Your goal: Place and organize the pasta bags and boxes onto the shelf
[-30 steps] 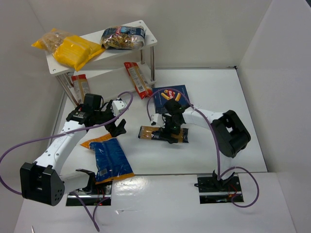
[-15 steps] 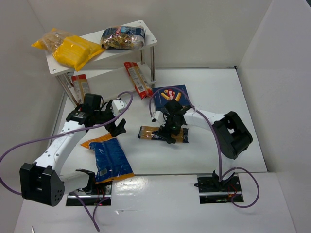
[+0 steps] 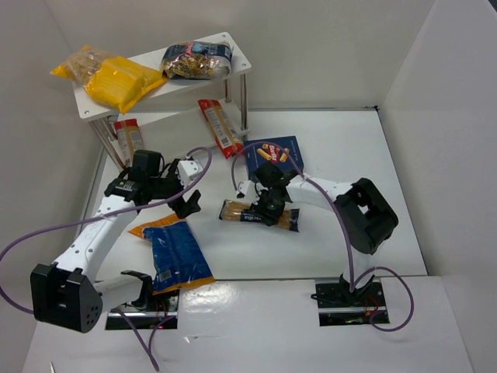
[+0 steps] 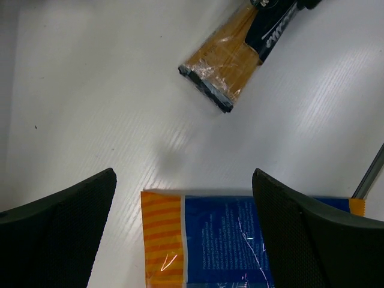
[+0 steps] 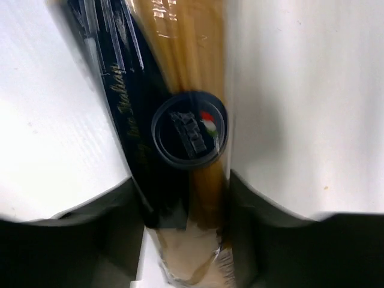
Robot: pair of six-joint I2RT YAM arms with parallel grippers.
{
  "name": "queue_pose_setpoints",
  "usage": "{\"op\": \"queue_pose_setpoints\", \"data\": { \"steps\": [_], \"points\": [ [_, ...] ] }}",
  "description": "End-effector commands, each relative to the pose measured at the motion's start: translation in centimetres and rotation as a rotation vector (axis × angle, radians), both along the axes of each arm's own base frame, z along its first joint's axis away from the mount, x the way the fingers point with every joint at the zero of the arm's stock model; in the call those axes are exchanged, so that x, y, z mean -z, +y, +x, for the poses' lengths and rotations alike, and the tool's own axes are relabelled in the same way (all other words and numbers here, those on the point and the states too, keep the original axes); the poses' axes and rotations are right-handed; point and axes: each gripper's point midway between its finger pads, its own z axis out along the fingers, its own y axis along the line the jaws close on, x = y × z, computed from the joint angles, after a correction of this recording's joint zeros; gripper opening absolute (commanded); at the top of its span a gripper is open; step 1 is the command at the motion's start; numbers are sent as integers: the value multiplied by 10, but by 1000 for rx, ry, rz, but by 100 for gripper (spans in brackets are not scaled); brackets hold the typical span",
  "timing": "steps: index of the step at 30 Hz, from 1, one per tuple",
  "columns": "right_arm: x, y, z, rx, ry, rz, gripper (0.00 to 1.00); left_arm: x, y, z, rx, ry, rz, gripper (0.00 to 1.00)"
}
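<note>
The right hand (image 3: 268, 208) is seen closed on the spaghetti pack (image 3: 235, 211), with its fingers (image 5: 120, 222) pressed against both long sides of the pack close to the round label. The pack lies flat on the worktop (image 3: 349, 148), just in front of the pasta box (image 3: 273, 151), which is also laid flat. The left hand (image 3: 186, 203) is held wide open with nothing between its fingers, above the orange end of the blue bag (image 3: 178, 256); that bag is spread on the worktop near the left arm's base. On the top board of the shelf (image 3: 242, 64), yellow bags (image 3: 120, 81) and a dark bag (image 3: 196, 60) are laid. One red-and-white pack (image 3: 220, 128) is found by the shelf's right posts, and a second red-and-white pack (image 3: 128, 140) beneath the top board on the left.
</note>
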Motion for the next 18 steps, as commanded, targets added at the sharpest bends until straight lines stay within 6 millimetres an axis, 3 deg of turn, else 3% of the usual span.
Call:
{"op": "queue_pose_setpoints", "data": {
  "steps": [1,2,3,6,8,11,17,18],
  "points": [
    [36,-7,-32,0,140,-81,40,-13,-1,2,-10,-55,-15,99],
    [38,-5,-31,9,145,-82,26,-16,1,2,-27,-63,-13,99],
    [38,-1,-31,0,144,-82,22,-21,2,3,-45,-78,-19,99],
    [37,11,-30,-12,138,-61,19,-31,9,8,-105,-111,-9,99],
    [35,23,-23,-10,114,-35,12,-42,18,13,-181,-142,0,99],
    [38,38,-16,-4,109,-11,5,-42,30,17,-277,-137,21,99],
    [37,74,9,-8,60,45,5,-52,47,9,-388,-170,20,99],
    [29,86,15,-19,34,71,5,-60,48,6,-389,-197,10,99]
  ]
}}
